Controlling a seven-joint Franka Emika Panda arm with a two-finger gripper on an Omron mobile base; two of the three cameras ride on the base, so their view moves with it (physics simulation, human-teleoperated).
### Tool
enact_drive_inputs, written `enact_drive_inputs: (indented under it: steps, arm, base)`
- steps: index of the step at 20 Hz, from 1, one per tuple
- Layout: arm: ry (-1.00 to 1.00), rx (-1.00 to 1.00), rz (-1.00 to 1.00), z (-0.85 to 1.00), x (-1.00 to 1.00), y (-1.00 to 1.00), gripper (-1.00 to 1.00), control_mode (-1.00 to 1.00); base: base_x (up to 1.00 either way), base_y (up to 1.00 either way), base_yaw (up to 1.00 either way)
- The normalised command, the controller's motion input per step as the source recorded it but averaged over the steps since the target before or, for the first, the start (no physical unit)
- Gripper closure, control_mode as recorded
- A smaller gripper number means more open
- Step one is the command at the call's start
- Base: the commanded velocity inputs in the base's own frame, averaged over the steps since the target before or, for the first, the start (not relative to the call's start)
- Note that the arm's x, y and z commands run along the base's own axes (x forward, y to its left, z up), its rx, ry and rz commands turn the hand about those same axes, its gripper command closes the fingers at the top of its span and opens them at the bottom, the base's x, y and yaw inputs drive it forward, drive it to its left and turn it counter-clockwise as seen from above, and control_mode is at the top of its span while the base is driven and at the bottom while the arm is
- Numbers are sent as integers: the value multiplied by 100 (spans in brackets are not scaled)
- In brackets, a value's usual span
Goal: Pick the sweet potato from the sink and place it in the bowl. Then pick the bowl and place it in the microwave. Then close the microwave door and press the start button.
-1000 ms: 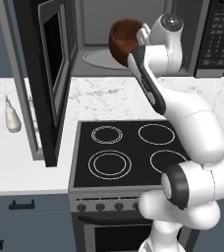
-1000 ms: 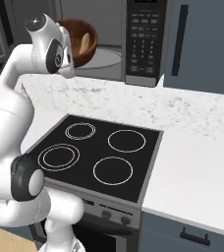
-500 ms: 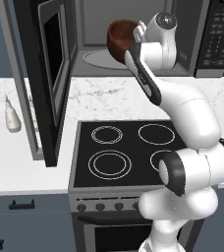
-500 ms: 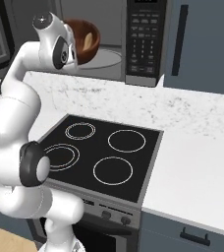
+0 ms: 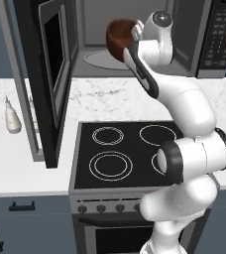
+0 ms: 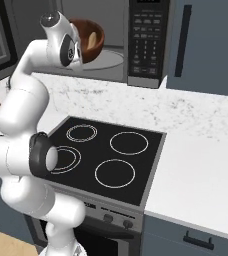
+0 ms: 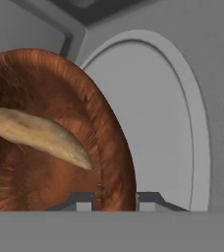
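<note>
Carried deeper toward the cavity than a second ago, the bowl (image 5: 121, 37) now hangs above the front of the turntable (image 5: 101, 58), with the white arm reaching further up and forward over the stove (image 5: 130, 151). Jaws clamped on the bowl's rim, one dark fingertip (image 7: 80, 201) inside the wall and the other (image 7: 151, 200) outside it, as the hand view shows; the gripper (image 7: 115, 202) grips the rim on the side nearest the arm. Sweet potato (image 7: 38, 135) lying inside the bowl against its reddish-brown inner wall, pale and tapered; its light form also shows within the bowl from the right base view. Bowl held clear of the round grey turntable, which lies beyond and below it in the grey interior of the microwave (image 6: 136, 42). Microwave door (image 5: 48, 79) swung fully open to the left, its dark glass window edge-on in the left base view. Keypad panel (image 6: 147, 40) on the right of the cavity. Speckled white tabletop (image 6: 196, 130) flanks the stove; a small white bottle (image 5: 12, 117) stands on it left of the open door.
</note>
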Motion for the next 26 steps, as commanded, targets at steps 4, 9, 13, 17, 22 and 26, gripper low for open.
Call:
enact_drive_inputs:
  steps: [4, 9, 13, 17, 22, 26]
  arm:
    - [0, 0, 0, -22, 20, 0, 100, -100]
    - [0, 0, 0, -28, 10, 4, -100, -100]
    - [-5, 0, 0, -5, 0, 3, -100, -100]
    - [-8, 0, 0, 0, 0, 0, -100, -100]
    - [-14, 0, 0, 0, -16, 0, -100, -100]
    - [-34, 0, 0, 1, -43, 0, -100, -100]
  base:
    - [0, 0, 0]
    - [0, 0, 0]
    - [0, 0, 0]
    - [0, 0, 0]
    - [0, 0, 0]
    - [0, 0, 0]
